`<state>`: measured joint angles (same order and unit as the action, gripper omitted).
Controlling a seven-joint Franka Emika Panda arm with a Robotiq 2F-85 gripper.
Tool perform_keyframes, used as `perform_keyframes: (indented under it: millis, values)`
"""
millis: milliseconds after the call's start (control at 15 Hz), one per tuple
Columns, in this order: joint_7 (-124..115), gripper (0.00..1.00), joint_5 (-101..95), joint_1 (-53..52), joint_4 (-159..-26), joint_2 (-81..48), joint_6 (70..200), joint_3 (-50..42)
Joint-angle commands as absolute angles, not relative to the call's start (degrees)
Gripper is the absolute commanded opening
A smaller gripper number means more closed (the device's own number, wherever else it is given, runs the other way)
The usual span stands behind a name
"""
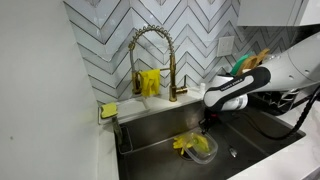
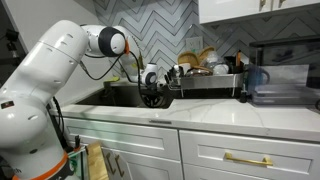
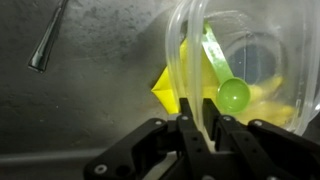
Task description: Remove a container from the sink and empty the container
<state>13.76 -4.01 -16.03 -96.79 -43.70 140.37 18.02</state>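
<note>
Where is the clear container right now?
The clear container sits in the sink, right of the gold faucet in an exterior view; the gripper clamps its rim.

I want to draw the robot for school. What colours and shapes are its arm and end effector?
The arm is fat, rounded white tubes with dark joint caps. A black cable hangs beside it. The end effector is black with two chunky fingers.

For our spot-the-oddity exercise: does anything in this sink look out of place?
Yes. The container in the sink holds a green spoon, and a yellow rubber glove lies under it; they don't belong there. The gripper has its jaws on the rim.
</note>
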Motion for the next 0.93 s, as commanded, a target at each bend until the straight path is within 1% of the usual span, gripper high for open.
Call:
perform_keyframes:
  millis: [0,67,133,333,400,467,600,667,800,867]
  values:
    - [14.5,0.0,-3.6,-16.8,-95.1,-44.3,139.9,18.1]
    - [14.5,0.0,-3.6,-16.8,-95.0,-44.3,139.9,18.2]
    - [14.6,0.02,-3.6,-16.9,-94.8,-44.2,139.6,18.2]
    - [14.5,0.02,-3.7,-17.3,-94.7,-43.8,138.5,18.1]
    - [14.5,0.32,-3.6,-17.3,-94.6,-43.7,138.2,18.2]
    - [14.5,0.33,-3.5,-17.3,-94.5,-43.7,137.9,18.2]
    - [14.8,0.47,-3.3,-17.2,-94.2,-43.9,137.3,18.4]
    - [15.0,0.12,-3.2,-17.1,-94.1,-44.0,137.4,18.5]
    - [15.3,0.07,-3.0,-17.0,-94.1,-44.1,137.3,18.7]
    - [15.4,0.01,-3.0,-16.9,-94.1,-44.1,137.2,18.8]
